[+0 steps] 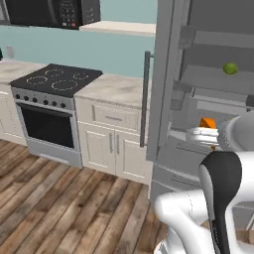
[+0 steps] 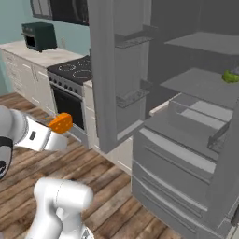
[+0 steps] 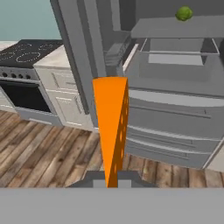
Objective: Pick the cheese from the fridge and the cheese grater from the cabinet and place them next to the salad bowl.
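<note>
gripper (image 3: 111,183) tips mostly hidden; clamped cheese (image 3: 111,131) before fridge (image 3: 175,109)

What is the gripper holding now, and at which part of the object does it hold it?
The gripper holds the cheese, the orange wedge, at its narrow end; the broad end points away toward the open fridge.

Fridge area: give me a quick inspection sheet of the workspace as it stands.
Surface: wood floor in front of the open fridge.
Job's things: cheese held out in front of the fridge, off the shelves; grater and salad bowl nothing seen.
Clutter: green ball on a fridge shelf.
Grippers: gripper shut on the cheese.
Cables: nothing seen.
Surroundings: stove, white cabinets, toaster oven on the counter.
</note>
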Motion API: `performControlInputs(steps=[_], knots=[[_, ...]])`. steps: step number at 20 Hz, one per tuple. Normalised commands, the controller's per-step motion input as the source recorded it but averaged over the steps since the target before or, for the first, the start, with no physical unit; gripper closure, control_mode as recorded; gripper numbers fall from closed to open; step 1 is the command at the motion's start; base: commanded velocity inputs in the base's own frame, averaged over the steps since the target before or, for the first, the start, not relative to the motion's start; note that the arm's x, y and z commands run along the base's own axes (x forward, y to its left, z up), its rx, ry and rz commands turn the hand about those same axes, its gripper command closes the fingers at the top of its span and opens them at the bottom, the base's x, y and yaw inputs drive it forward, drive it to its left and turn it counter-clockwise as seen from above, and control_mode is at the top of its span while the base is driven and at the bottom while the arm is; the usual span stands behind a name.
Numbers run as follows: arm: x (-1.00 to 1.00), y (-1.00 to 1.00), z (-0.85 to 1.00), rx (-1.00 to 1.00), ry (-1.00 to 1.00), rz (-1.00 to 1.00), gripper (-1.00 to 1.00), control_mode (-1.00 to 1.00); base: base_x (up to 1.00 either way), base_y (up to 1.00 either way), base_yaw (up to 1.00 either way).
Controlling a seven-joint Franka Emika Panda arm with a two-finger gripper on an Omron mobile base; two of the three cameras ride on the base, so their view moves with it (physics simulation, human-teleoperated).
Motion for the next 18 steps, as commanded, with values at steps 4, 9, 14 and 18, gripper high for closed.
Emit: performControlInputs(steps=[4,9,14,18], knots=[[0.0,0.0,0.0,0.0,0.0,0.0,1.0,1.0,-0.52,0.0,0.56],[0.0,0.0,0.0,0.0,0.0,0.0,1.0,1.0,-0.17,0.07,0.59],[0.0,0.0,0.0,0.0,0.0,0.0,1.0,1.0,-0.03,0.08,0.44],[0.0,0.0,0.0,0.0,0.0,0.0,1.0,1.0,0.1,-0.02,0.33]])
